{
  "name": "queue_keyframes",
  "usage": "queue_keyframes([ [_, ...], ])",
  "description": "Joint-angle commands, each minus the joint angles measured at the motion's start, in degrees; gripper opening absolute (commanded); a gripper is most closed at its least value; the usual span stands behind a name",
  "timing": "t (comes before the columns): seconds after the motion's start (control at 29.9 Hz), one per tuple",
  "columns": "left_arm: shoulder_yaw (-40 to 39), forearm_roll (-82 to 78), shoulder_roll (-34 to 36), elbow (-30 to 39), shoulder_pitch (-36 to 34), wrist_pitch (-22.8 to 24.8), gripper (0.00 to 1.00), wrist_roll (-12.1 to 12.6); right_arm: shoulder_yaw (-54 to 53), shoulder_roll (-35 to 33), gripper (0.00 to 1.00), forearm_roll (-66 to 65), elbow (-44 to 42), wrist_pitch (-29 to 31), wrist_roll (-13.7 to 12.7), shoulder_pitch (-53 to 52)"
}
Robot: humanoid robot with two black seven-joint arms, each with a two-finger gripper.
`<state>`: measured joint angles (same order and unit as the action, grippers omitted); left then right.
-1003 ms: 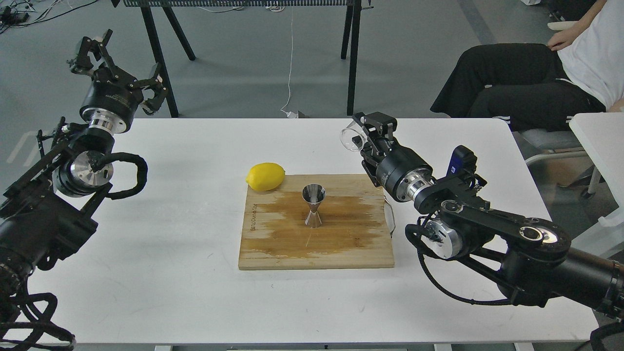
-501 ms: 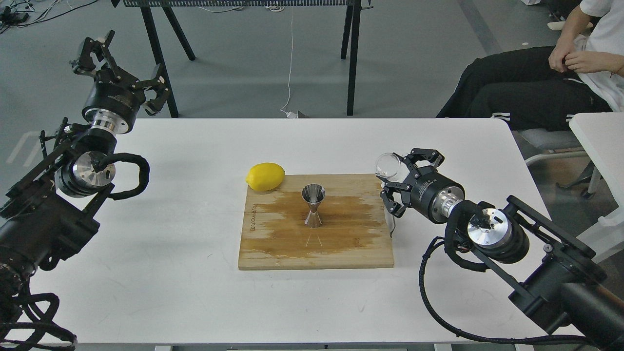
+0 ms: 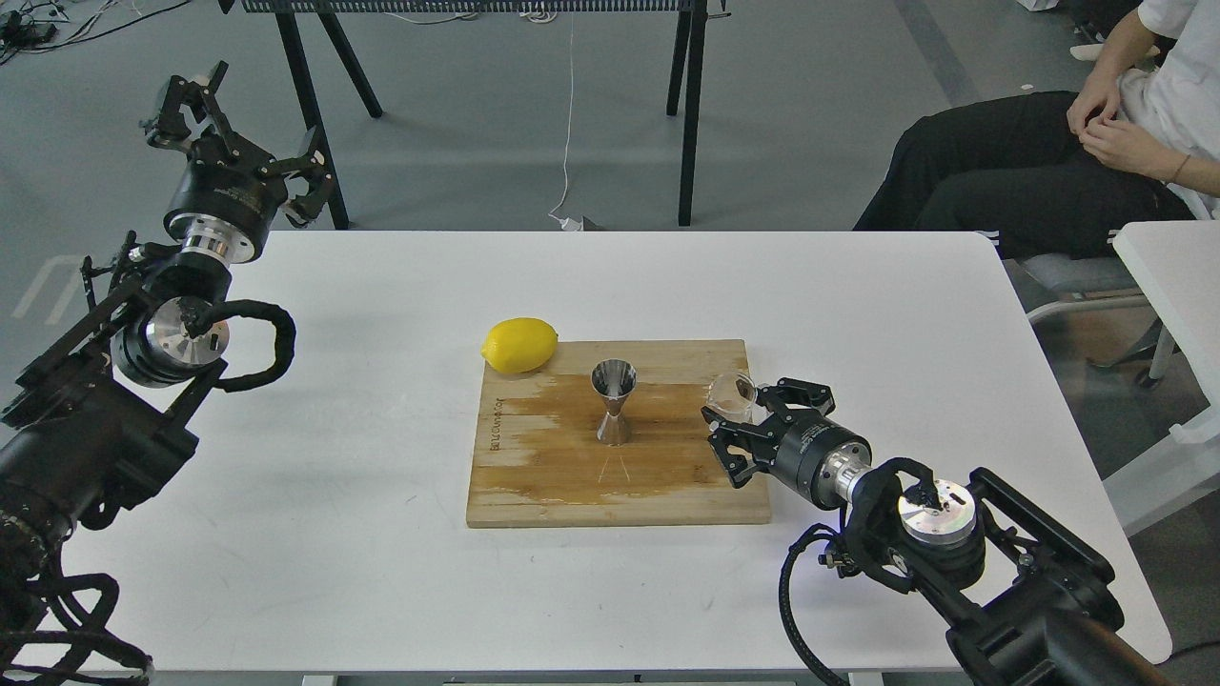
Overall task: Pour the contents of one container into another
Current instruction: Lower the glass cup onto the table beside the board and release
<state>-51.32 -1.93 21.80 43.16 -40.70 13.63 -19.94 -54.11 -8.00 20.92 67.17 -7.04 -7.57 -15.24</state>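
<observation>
White tabletop (image 3: 381, 572) fills most of my view, with grey floor and black trestle legs beyond it, and a seated person at the far right edge. On the table lies a wooden cutting board (image 3: 534, 495), its middle darkened by a wide wet-looking stain. Low over the right edge of that board, my right gripper (image 3: 736, 429) carries the clear glass cup (image 3: 732, 392), its fingers clenched around the cup as far as I can tell; the cup leans, its mouth turned up and toward the left, and I cannot see any liquid inside it. Well to the left of the cup, near the middle of the board, the steel jigger (image 3: 613, 401) stands upright on its lower cone, its upper cone open to the ceiling; I cannot tell whether it holds anything. A yellow lemon (image 3: 519, 344) rests at the board's far left corner, touching or just beside its edge, clear of the jigger. My left gripper (image 3: 238, 133) hangs out past the table's far left corner, fingers spread and holding nothing. Judging from how things lie, the cup is in hand but not over the jigger, so no pour is underway; what seems left is to carry the cup away to the right and set it down on the table beside the board.
</observation>
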Motion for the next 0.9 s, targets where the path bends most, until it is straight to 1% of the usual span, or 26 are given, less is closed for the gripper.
queue_keyframes([
  [0.0,0.00,0.00,-0.09,0.09,0.00,-0.09,1.00,-0.01,-2.05,0.62,0.24,1.05,-0.11,0.00,0.02,1.35],
  [0.1,0.00,0.00,-0.09,0.09,0.00,-0.09,1.00,-0.01,-5.82,0.18,0.24,1.49,0.68,1.14,-0.25,5.39],
  [0.17,0.00,0.00,-0.01,0.09,0.00,-0.01,1.00,-0.01,-8.20,-0.52,0.24,1.49,0.77,2.55,-0.95,7.06],
  [0.23,0.00,0.00,-0.01,0.09,0.09,-0.01,1.00,-0.01,-10.05,-2.18,0.24,1.67,0.33,2.82,-2.09,7.42],
  [0.37,0.00,0.00,-0.18,0.09,0.18,-0.01,1.00,-0.01,-12.77,-4.12,0.24,1.67,-0.98,2.99,-2.79,7.60],
  [0.53,0.00,0.00,-0.27,0.09,0.09,-0.09,1.00,-0.01,-17.52,-4.04,0.24,1.67,-6.16,3.78,-5.52,7.07],
  [0.64,0.00,0.00,-0.27,0.09,0.09,-0.09,1.00,-0.01,-18.05,-4.04,0.24,1.67,-10.11,4.31,-6.22,6.11],
  [0.77,0.00,0.00,-0.27,0.09,0.18,-0.09,1.00,-0.01,-18.40,-3.77,0.24,1.67,-16.35,8.17,-7.02,4.26],
  [0.87,0.00,0.00,-0.27,0.09,0.18,-0.09,1.00,-0.01,-18.32,-3.68,0.24,1.67,-18.30,8.71,-7.37,3.21],
])
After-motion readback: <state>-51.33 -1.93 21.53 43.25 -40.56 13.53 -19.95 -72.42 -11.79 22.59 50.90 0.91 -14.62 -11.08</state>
